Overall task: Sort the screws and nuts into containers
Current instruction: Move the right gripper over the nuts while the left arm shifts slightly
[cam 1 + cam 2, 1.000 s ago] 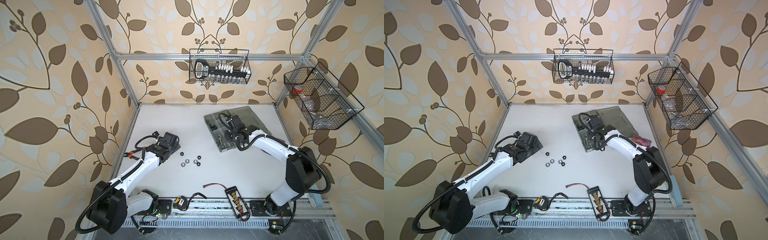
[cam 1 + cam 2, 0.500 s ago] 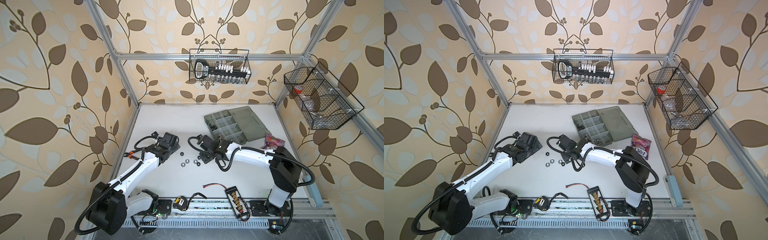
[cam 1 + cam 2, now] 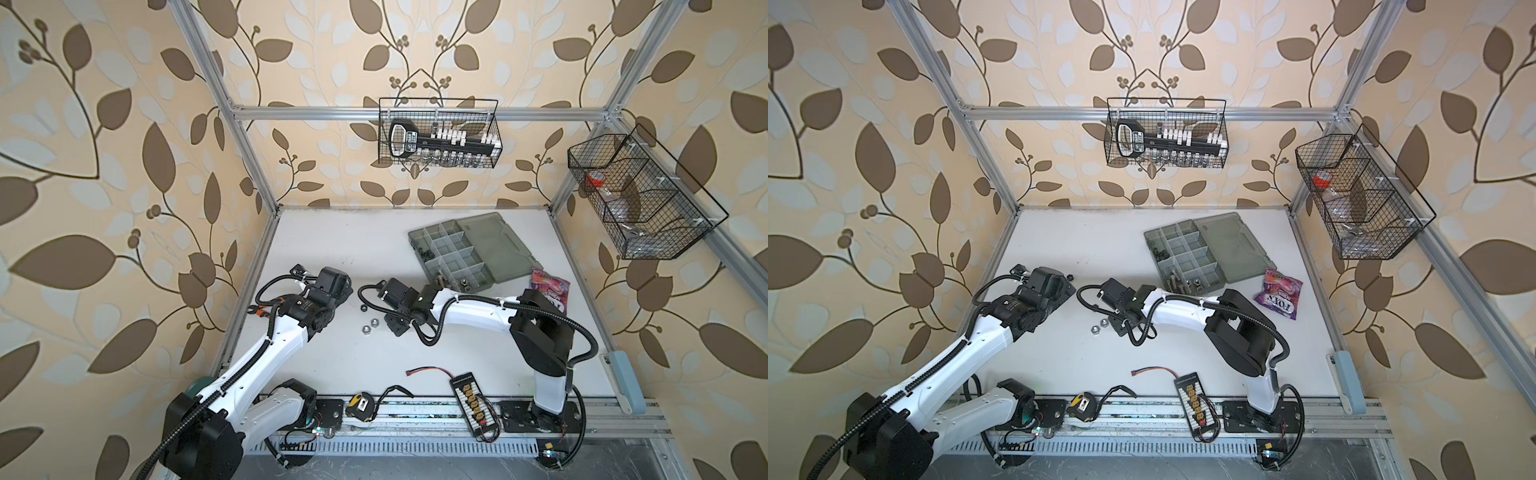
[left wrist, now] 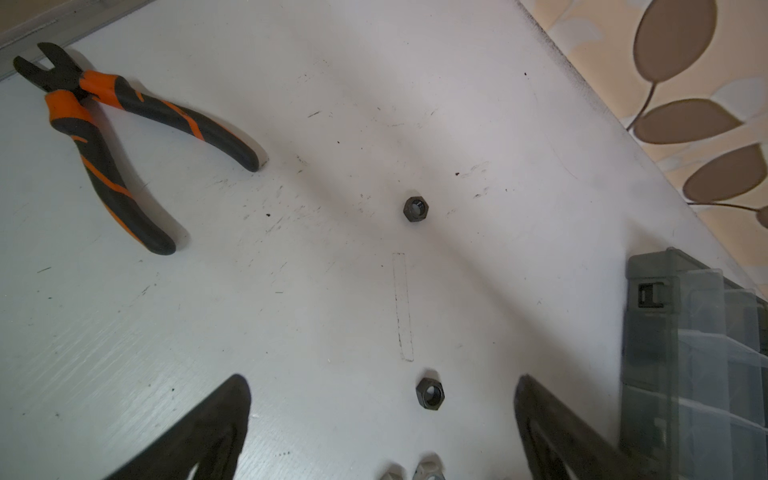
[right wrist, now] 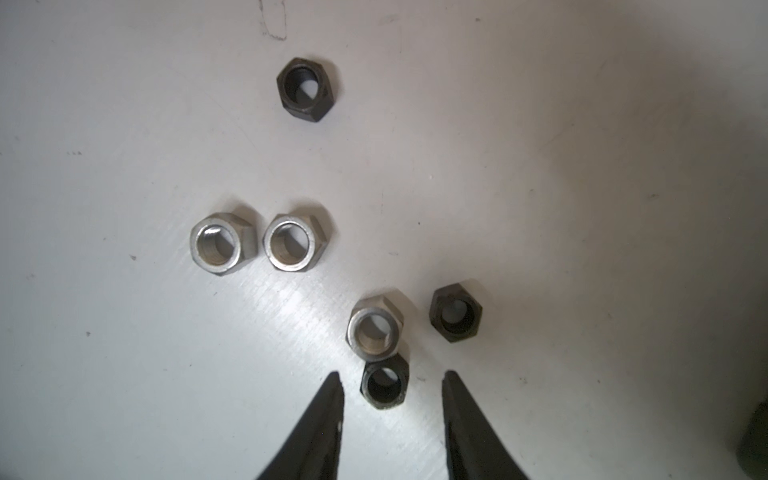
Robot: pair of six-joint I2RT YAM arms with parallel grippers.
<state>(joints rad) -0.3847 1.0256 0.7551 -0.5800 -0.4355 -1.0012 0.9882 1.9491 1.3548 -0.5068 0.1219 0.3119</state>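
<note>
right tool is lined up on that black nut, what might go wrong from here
The silver nut sits against the black nut between the open jaws of the right tool; closing may drag it along or pinch both.
The clearance beside the black nut is slim, so a fingertip could land on it and flick it away.
A second black nut lies near the other fingertip and might get knocked.

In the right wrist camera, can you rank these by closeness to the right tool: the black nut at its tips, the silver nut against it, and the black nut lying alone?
1. Black nut, between the fingertips of the right tool, not gripped.
2. Silver nut, against that black nut, just beyond the tips.
3. Lone black nut, farthest out, well apart from the rest.
</note>
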